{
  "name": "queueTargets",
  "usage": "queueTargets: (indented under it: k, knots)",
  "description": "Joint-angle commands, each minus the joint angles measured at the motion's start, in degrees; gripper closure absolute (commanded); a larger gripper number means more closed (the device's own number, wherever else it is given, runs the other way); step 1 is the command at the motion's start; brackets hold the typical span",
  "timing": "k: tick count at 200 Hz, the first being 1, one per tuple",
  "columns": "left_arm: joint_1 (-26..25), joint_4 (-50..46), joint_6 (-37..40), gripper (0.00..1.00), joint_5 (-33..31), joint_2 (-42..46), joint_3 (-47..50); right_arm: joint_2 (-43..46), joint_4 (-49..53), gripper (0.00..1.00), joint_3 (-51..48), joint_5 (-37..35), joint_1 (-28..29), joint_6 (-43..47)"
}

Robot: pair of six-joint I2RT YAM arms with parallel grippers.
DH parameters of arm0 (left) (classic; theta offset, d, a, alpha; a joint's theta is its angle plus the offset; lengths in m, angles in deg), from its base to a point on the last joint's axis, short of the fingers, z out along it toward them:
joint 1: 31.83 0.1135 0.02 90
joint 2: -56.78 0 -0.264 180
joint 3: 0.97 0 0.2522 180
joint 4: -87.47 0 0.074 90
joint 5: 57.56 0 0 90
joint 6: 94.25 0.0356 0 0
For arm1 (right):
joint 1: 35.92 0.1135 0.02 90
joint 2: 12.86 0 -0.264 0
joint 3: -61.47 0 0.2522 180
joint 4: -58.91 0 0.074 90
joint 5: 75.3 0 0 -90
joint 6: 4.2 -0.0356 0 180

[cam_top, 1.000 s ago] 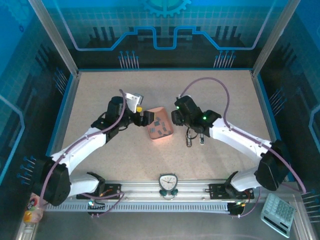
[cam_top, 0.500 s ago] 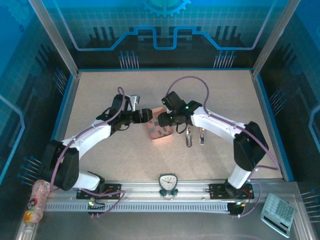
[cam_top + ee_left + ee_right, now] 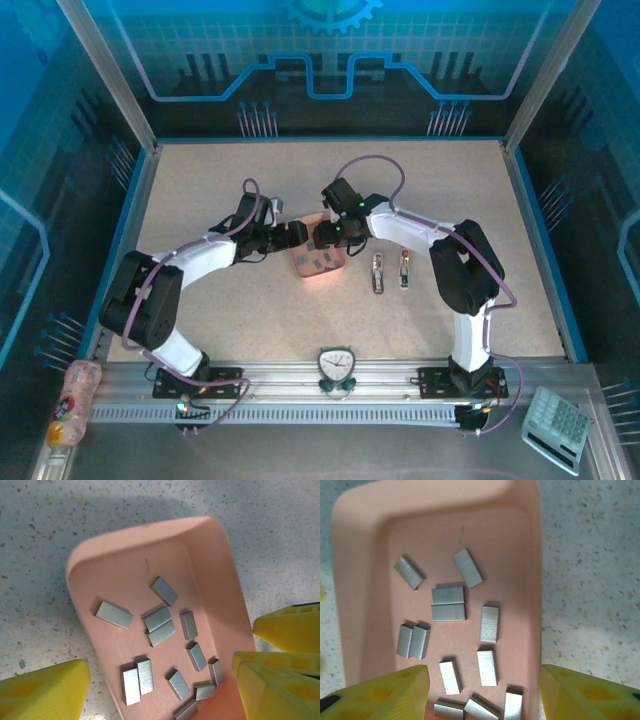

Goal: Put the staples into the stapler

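Inside the pink rectangular plastic tray (image 3: 536,580) on the speckled surface (image 3: 590,580), small grey metal staple strips (image 3: 448,603) lie scattered. Directly above them the right gripper (image 3: 482,680) hangs spread and empty, seemingly nearer; two strips between its fingers (image 3: 385,690) run lengthwise away from it. The left gripper (image 3: 161,665), also spread, brackets the tray.

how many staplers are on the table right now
2. The nearer stapler lies on the table just right of the pink tray; the farther stapler lies beside it, apart. The arms may hide others.
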Motion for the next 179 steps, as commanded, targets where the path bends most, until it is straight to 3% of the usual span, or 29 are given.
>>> queueTargets:
  k: [1, 52, 120, 179]
  knots:
    - [-0.9, 1.5, -0.6, 0.24, -0.6, -1.5, -1.4, -2.2, 0.6, 0.40, 0.7, 1.8, -0.2, 0.0]
    - [-2.1, 2.0, -0.1, 0.30, -0.3, -4.0, -2.7, -1.8, 0.8, 0.43, 0.1, 2.9, 0.0, -0.1]
    - [-2.1, -0.2, 2.0, 0.30, -1.8, -3.5, -2.2, 4.4, 4.0, 0.40, -0.4, -2.1, -0.5, 0.6]
    - [-2.1, 0.1, 2.2, 0.31, -1.7, -3.8, -2.3, -0.7, 4.6, 0.40, 1.5, -2.0, -1.9, 2.5]
